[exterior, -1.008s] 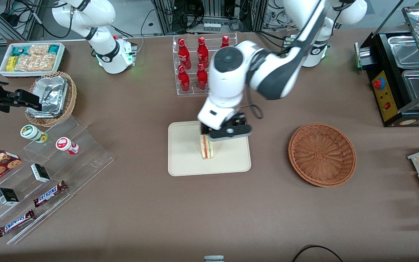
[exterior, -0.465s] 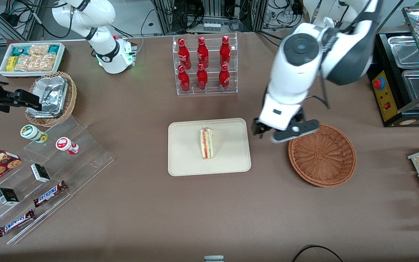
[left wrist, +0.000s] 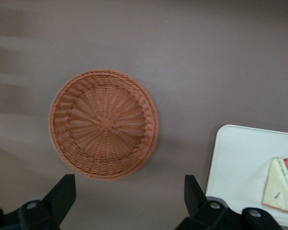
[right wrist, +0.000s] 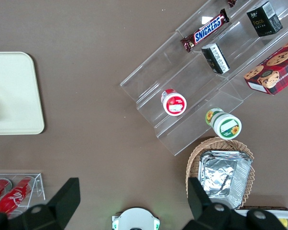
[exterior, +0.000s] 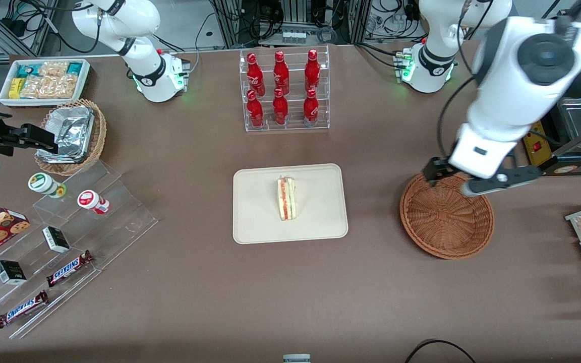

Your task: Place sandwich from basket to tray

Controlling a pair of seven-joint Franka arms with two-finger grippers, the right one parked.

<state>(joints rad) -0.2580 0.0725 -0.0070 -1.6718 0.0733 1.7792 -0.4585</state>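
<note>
While the sandwich [exterior: 286,198] now stands alone on its edge near the middle of the tray [exterior: 255,222], my pincer [exterior: 477,180] has travelled away from it: one second ago it was right over the sandwich on the tray, half a second ago it was between the tray and the basket [exterior: 446,214], and now it hangs above the basket's rim on the side farther from the front camera, toward the working arm's end of the bench [exterior: 194,282]. From the wrist camera I see the two black fingers [left wrist: 61,194] standing wide apart with nothing between them, and under them the basket [left wrist: 104,123] is empty, with the tray [left wrist: 239,158] and the sandwich [left wrist: 282,185] well apart from it. The sandwich did not shift when I let it go; it keeps the same place and the same upright pose in the last two pictures. In my judgement this means the placing is done, and what is left is only to bring the arm back to rest. I see no risk for the sandwich now, because the arm is far from the tray.
</note>
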